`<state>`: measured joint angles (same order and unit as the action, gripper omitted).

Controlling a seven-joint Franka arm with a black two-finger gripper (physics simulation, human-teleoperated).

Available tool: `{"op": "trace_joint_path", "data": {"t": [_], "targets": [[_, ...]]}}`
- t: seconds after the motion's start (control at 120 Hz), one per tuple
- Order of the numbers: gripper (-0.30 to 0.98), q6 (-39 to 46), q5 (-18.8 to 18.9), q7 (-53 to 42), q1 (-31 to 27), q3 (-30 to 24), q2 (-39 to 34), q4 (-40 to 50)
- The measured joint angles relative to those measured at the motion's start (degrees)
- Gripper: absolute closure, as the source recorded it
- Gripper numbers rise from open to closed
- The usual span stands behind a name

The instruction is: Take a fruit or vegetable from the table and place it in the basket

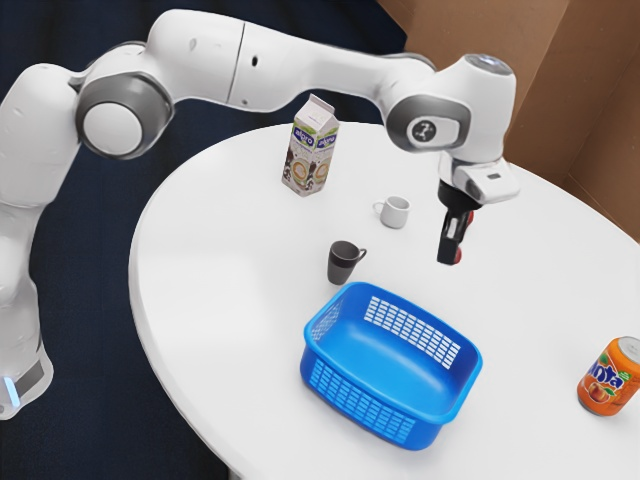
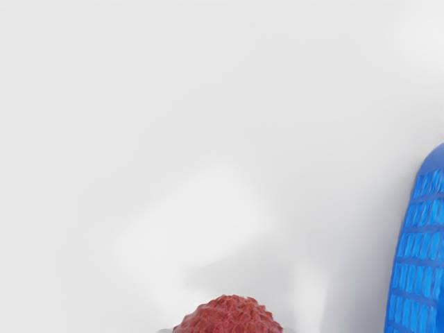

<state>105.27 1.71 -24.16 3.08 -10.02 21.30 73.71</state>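
1. Your pincer (image 1: 452, 258) is clenched on a red, bumpy fruit (image 2: 229, 318): you can see it at the fingertips in the exterior view, and at the lower edge of the wrist view.
2. You have that fruit raised over the white surface (image 1: 225, 260), outside the basket (image 1: 378, 405). In the wrist view, the basket's slotted blue wall stands to one side of it, with a gap between them.
3. Your arm (image 1: 280, 68) reaches in from the exterior view's upper left, and the hand points down at the surface.
4. Look into the basket in the exterior view and you see its bare blue floor; it sits upright, nearer that camera than the mugs.
5. You have a dark grey mug (image 1: 341, 264) upright near the basket's rim, and a small white mug (image 1: 396, 213) upright farther back, toward the hand.
6. Behind both mugs you can see an upright drink carton (image 1: 311, 150).
7. At the exterior view's right, you have an orange can (image 1: 608, 380) upright, well apart from the basket.
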Motion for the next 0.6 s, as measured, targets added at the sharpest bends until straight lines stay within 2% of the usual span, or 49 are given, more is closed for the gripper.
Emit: {"op": "trace_joint_path", "data": {"t": [0.6], "targets": [[0.57,-2.3,0.0,3.1,8.1,-0.1,-3.9,3.5]]}}
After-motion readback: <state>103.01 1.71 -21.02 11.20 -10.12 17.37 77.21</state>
